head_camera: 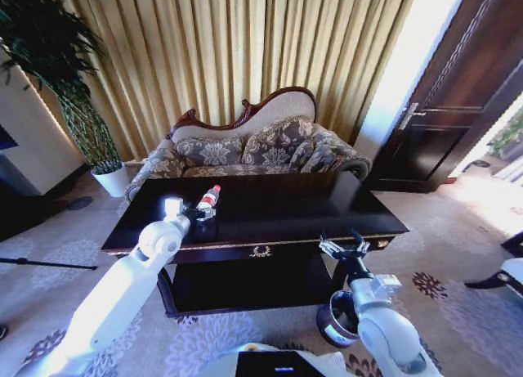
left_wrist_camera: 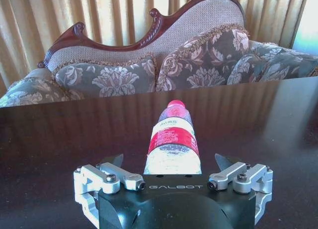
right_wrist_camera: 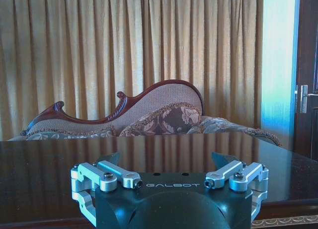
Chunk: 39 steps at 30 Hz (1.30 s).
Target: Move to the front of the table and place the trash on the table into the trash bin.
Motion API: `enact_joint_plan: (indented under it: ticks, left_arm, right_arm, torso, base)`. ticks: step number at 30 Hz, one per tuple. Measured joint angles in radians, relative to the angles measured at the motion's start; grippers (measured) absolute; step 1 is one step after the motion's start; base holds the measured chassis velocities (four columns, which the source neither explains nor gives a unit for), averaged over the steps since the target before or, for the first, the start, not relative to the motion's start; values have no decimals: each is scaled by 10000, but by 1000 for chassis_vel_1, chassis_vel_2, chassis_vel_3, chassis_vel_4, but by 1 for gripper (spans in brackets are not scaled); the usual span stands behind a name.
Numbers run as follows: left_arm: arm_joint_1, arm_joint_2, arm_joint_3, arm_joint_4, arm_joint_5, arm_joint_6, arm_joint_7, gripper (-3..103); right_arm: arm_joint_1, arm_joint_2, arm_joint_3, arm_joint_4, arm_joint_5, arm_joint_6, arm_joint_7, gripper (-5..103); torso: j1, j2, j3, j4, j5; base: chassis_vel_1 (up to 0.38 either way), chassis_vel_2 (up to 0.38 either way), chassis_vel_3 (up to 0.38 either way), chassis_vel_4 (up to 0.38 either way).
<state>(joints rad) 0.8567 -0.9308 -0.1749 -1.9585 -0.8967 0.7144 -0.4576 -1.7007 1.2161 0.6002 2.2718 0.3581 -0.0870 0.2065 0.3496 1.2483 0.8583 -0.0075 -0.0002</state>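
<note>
1. We see a clear plastic bottle with a red cap and a red-and-white label (left_wrist_camera: 173, 139) lying on its side on the large dark glossy wooden table with gold edge trim (head_camera: 327, 209), toward the table's left half; its cap points away from the robot, toward the sofa.
2. In the left wrist view the label wraps the bottle's middle, the clear base end faces the camera, and the polished top beneath it mirrors the curtain.
3. Our left gripper (head_camera: 198, 213) is low over the tabletop at the bottle's base end; its fingers (left_wrist_camera: 113, 161) are spread, one on each side of the base, and we cannot tell whether they touch the plastic.
4. Our right gripper (head_camera: 346, 248) hangs at the table's front right edge, well apart from the bottle, its fingers spread and empty.
5. A small round dark-brown bin with a white label (head_camera: 337, 324) stands on the patterned carpet below the right arm, near the table's front right leg.
6. Behind the table sits a floral upholstered sofa with a carved dark wood frame (head_camera: 261, 148), backed by gold pleated curtains (head_camera: 245, 42).
</note>
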Motion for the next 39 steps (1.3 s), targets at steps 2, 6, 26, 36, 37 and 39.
enact_joint_plan:
  ticks: [2, 6, 26, 36, 37, 39]
  left_arm:
    - [-34, -36, 24, 81, 12, -3, 41, 100]
    - [-71, -178, 105, 249, -15, -10, 228, 101]
    - [64, -421, 20, 388, 353, -357, 498, 43]
    - [91, 71, 265, 380, 3384, -3427, 1707, 32]
    - [84, 162, 296, 396, 3851, -3929, 1862, 32]
    - [70, 277, 328, 424, 4443, -4518, 2091, 32]
  right_arm:
    - [24, -23, 0, -44, 11, 0, 1, 100]
    - [127, -135, 1, -188, 48, 2, 10, 100]
    - [291, -459, 27, -310, 290, 4, 46, 100]
    - [541, -1344, -130, 385, 1797, -195, 258, 100]
    - [662, -1568, -184, 509, 2231, -240, 299, 100]
    - [852, -1860, -292, 650, 2763, -276, 315, 100]
  torso:
    - [0, 0, 0, 0, 0]
    - [0, 0, 0, 0, 0]
    - [0, 0, 0, 0, -2]
    - [0, 1, 0, -1, -1]
    - [0, 1, 0, -1, -1]
    - [0, 0, 0, 0, 0]
  base:
    - [0, 0, 0, 0]
    - [0, 0, 0, 0]
    - [0, 0, 0, 0]
    - [0, 0, 0, 0]
    - [0, 0, 0, 0]
    - [0, 0, 0, 0]
